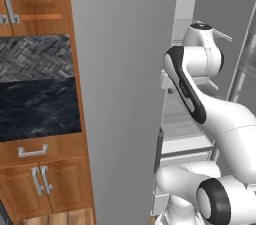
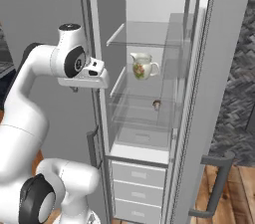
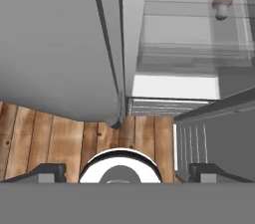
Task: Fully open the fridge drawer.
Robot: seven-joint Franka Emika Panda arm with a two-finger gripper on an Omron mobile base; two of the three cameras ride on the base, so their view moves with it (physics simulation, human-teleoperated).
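The fridge drawer [image 2: 142,118] is a translucent pale-grey bin low in the open fridge, above the stacked white drawer fronts [image 2: 137,188]. It sits pushed in, its front about level with the glass shelves. A small mushroom [image 2: 156,104] stands on the glass shelf above it. In the hand view the fridge drawer [image 3: 191,51] lies at upper right with the mushroom [image 3: 221,5] on the shelf above it. My gripper [image 2: 79,87] hangs outside the fridge, left of its opening and apart from the drawer, pointing down at the floor. In the hand view my gripper [image 3: 128,170] is open, its fingertips [image 3: 47,170] wide apart and holding nothing.
The left fridge door [image 1: 120,94] is closed, close beside my hand, its edge [image 3: 117,68] right in front of the hand camera. The right door [image 2: 219,68] is swung open with a dark handle [image 2: 214,183]. A flowered pitcher [image 2: 143,66] stands on a glass shelf. Wooden cabinets [image 1: 35,169] are at left.
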